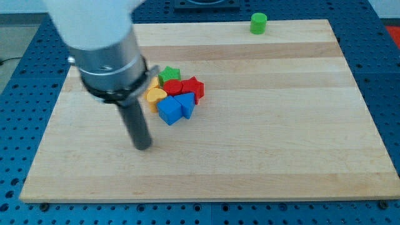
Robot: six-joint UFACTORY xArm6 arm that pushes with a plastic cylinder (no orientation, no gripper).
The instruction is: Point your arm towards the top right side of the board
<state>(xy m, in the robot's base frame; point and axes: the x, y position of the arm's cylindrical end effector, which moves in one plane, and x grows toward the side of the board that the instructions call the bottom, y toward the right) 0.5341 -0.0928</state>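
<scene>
My tip (143, 147) rests on the wooden board (262, 125) at the view's lower left, just left of and below a tight cluster of blocks. The cluster holds a blue cube (169, 110), a blue block (186, 104), a red block (173, 87), a red star-like block (194, 87), a green star-like block (169, 75), a yellow heart-like block (155, 95) and an orange-yellow block (153, 82) partly hidden by the arm. A green cylinder (259, 23) stands alone near the board's top edge, right of centre.
The arm's large white and grey body (103, 47) covers the board's top left area. A blue perforated table (19, 119) surrounds the board on all sides.
</scene>
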